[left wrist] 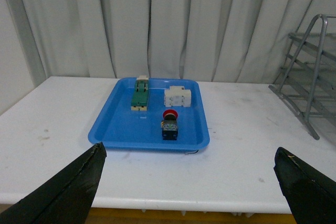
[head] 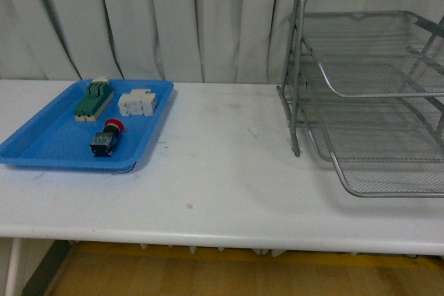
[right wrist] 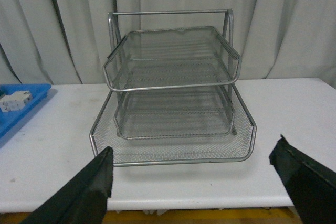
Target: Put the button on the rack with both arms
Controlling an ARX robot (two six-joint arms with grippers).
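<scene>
The button [head: 106, 139], red cap on a dark blocky body, lies in the blue tray [head: 41, 145] at the table's left; it also shows in the left wrist view [left wrist: 169, 125]. The silver wire-mesh rack [head: 374, 95] stands at the right, empty, and fills the right wrist view [right wrist: 173, 93]. Neither arm shows in the front view. My left gripper [left wrist: 191, 169] is open and empty, back from the table's front edge, facing the tray. My right gripper [right wrist: 194, 169] is open and empty, facing the rack's open front.
In the blue tray [left wrist: 126, 129] a green-and-cream switch block [head: 94, 99] and a white terminal block [head: 137, 102] lie behind the button. The white table [head: 222, 164] runs between tray and rack. Grey curtains hang behind.
</scene>
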